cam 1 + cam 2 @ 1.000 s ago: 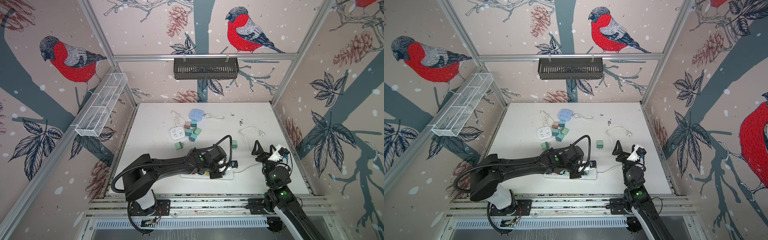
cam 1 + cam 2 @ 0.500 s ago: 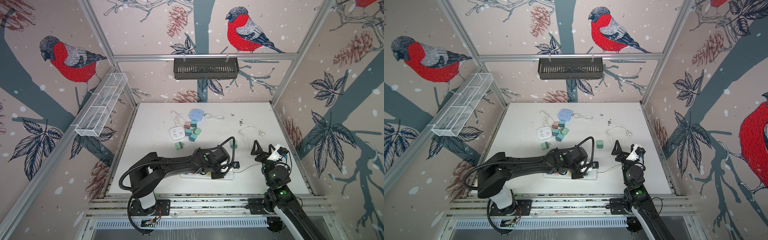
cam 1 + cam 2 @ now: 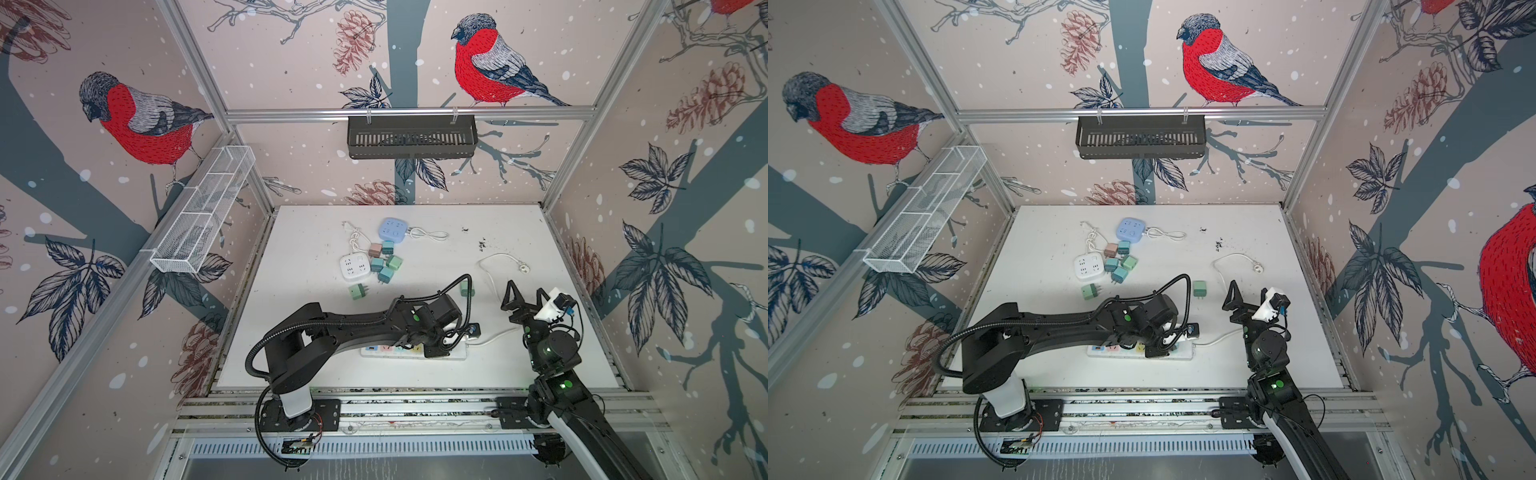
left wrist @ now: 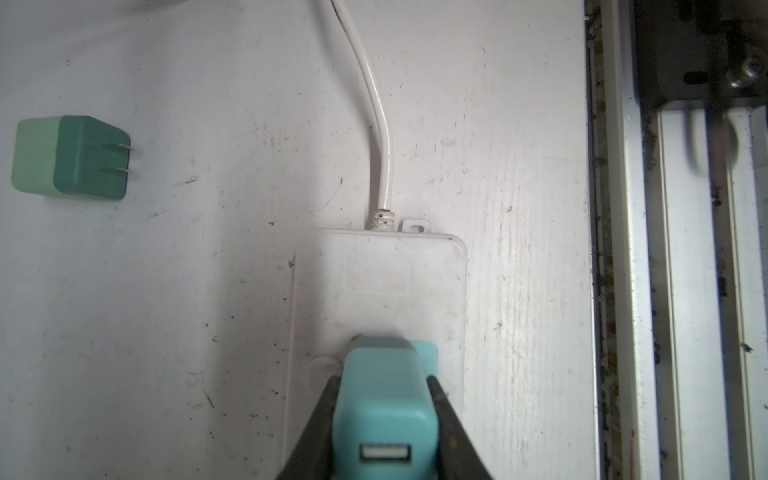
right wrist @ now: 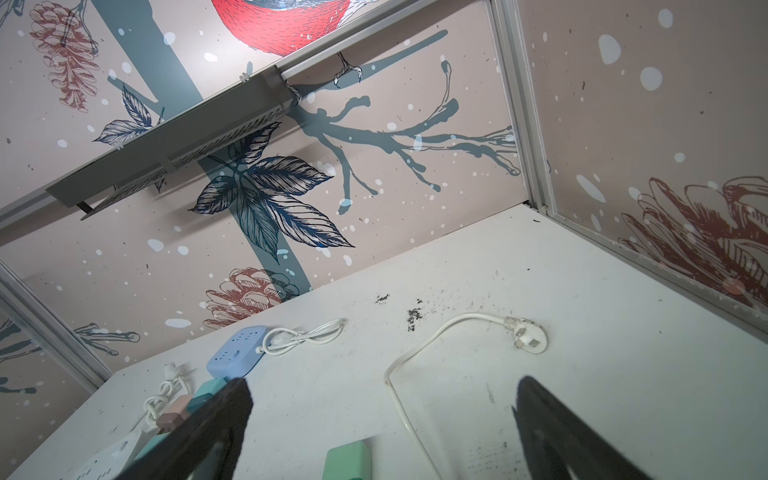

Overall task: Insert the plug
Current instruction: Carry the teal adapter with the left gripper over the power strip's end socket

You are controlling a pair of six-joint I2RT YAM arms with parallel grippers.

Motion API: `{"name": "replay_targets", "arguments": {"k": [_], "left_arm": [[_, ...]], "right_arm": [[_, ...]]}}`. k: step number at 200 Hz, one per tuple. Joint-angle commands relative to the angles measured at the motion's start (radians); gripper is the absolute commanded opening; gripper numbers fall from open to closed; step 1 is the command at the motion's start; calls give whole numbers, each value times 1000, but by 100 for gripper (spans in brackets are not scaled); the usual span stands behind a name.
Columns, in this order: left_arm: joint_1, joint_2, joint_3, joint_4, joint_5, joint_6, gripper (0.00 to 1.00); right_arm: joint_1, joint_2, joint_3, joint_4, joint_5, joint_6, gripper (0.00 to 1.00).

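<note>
1. The plug (image 4: 384, 415) — a pale teal charger block with a USB port facing the left wrist camera — is standing on the white power strip (image 4: 382, 282), near the end where the strip's cable (image 4: 376, 104) is coming out. Its prongs are hiding beneath it, so I cannot tell how deep they are sitting.
2. The left gripper (image 4: 382, 379) is clamping the plug from both sides, its dark fingers (image 4: 322, 428) pressing flat against the block.
3. In both top views the power strip is lying near the front edge of the table (image 3: 299, 257), with the left arm stretching low over it and covering part of it.
4. A green plug (image 4: 70, 156) is lying on its side on the table, well apart from the strip, with its two prongs showing.
5. The right gripper (image 3: 524, 289) is hovering above the table's right side — jaws spread wide, gripping nothing.
6. Farther back, a white socket cube (image 3: 354, 267), a blue socket cube (image 3: 392, 228) and a cluster of small plugs (image 3: 384, 262) are sitting together.
</note>
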Motion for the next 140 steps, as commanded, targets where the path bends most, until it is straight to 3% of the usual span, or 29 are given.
{"name": "replay_targets", "arguments": {"k": [1,58,85,140], "left_arm": [[-1,16,0,-31,-1,20,0],[32,50,-9,-31,57,32,0],[51,83,0,-30,92,37,0],[64,171,85,-84,113,26,0]], "right_arm": [[-1,2,-52,33,-7,6,100],[-1,5,-42,35,24,17,100],[-2,12,107,-198,88,203,100],[3,53,327,-308,-195,432,100]]}}
